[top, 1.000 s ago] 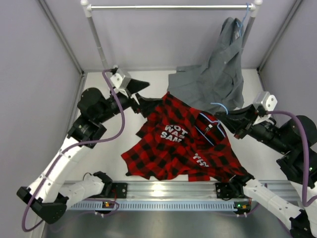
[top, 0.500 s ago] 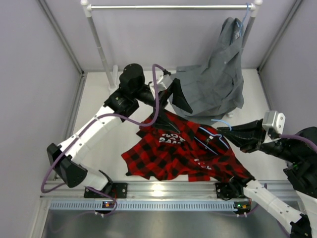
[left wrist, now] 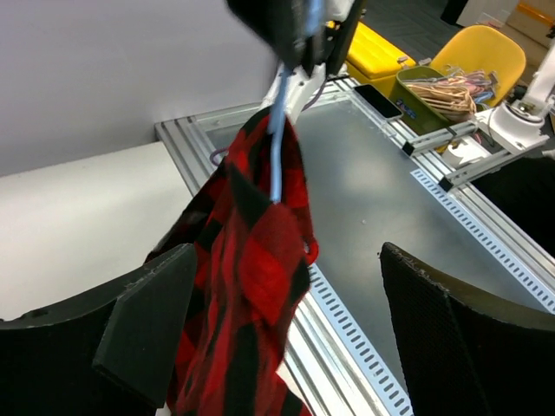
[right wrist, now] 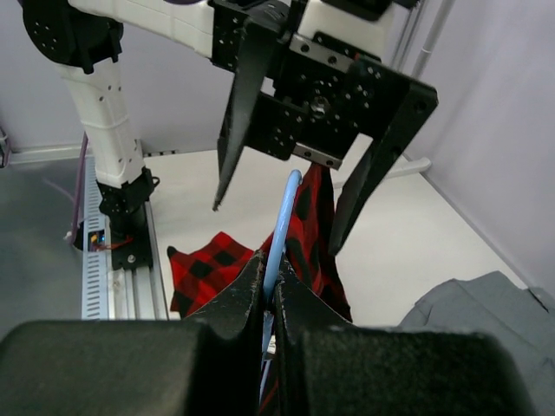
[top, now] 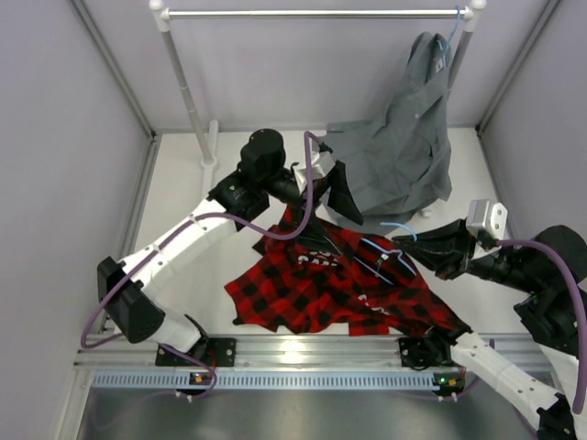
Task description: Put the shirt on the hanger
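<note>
The red-and-black plaid shirt (top: 321,280) lies crumpled at the table's middle, with its upper part raised. The thin light-blue hanger (top: 396,249) lies in its right side, hook (top: 401,226) sticking out. My right gripper (top: 410,247) is shut on the hanger wire (right wrist: 281,217). My left gripper (top: 328,206) is open above the shirt's top edge. In the left wrist view (left wrist: 286,251) the shirt (left wrist: 251,260) hangs between the wide-apart fingers, closer to the left one, with the hanger wire (left wrist: 276,160) running up through it. In the right wrist view the left gripper's fingers (right wrist: 236,121) flank the wire.
A plain grey shirt (top: 404,151) hangs on another blue hanger from the clothes rail (top: 312,13) at the back right, its hem resting on the table. The rack's left post (top: 188,92) stands behind my left arm. An aluminium rail (top: 303,353) runs along the near edge.
My left arm swung from the back left to the centre, over the shirt. My right gripper moved slightly toward the near edge with the hanger. The shirt bunched and its upper part shifted toward the near edge.
</note>
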